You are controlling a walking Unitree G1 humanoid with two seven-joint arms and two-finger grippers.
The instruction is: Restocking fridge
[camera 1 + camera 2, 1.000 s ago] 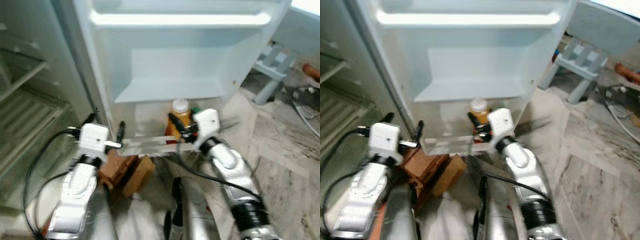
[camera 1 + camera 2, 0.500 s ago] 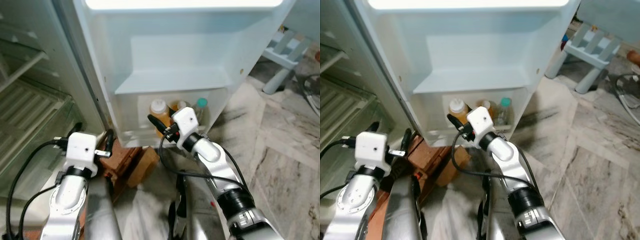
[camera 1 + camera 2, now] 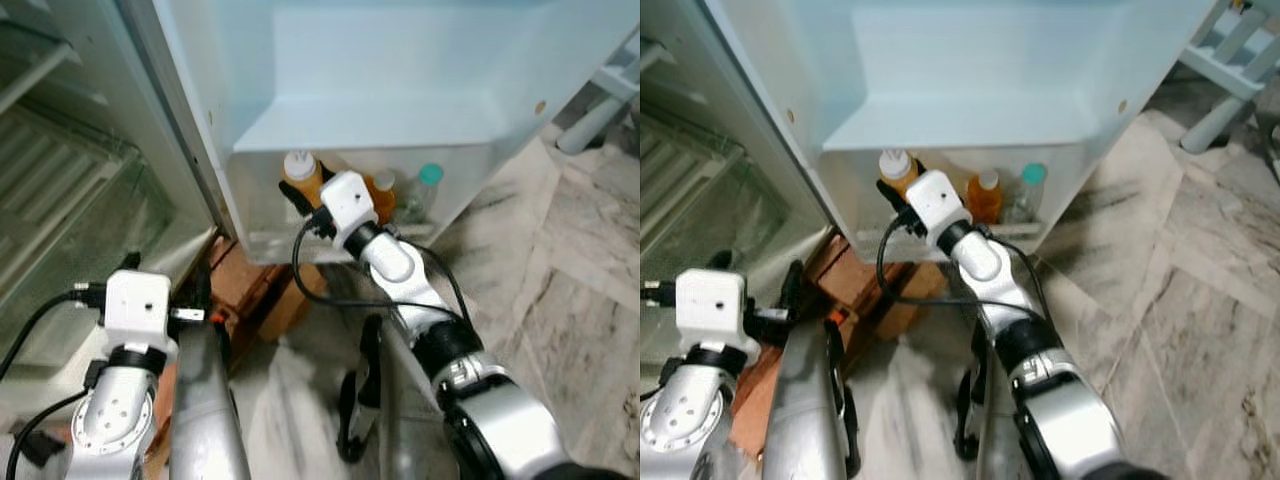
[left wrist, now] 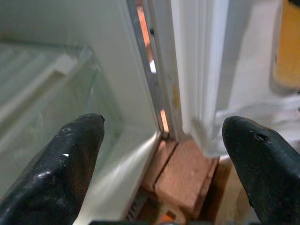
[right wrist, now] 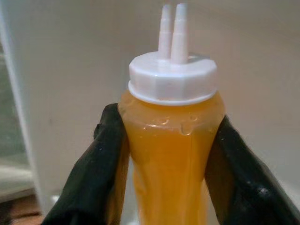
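An orange squeeze bottle [image 3: 299,174] with a white twin-nozzle cap [image 5: 172,77] is held just above the left end of the fridge door's bottom shelf [image 3: 300,243]. My right gripper [image 5: 168,123] is shut on the bottle, one black finger [image 5: 96,173] on each side of its body. Beside it on that shelf stand a smaller orange bottle [image 3: 985,195] and a clear bottle with a teal cap [image 3: 1028,190]. My left gripper [image 4: 164,164] is open and holds nothing, low by the door hinge, facing the fridge body's glass shelf [image 4: 51,93].
Brown blocks [image 3: 262,290] lie on the floor under the door's bottom corner. The open fridge body with glass shelves [image 3: 70,190] is at the left. A pale blue stool [image 3: 1230,60] stands at the far right on the marble floor [image 3: 1200,260].
The view has tilted down and closer. My right gripper has carried the orange bottle over the shelf rail and to the shelf's left end. The left arm has sunk lower.
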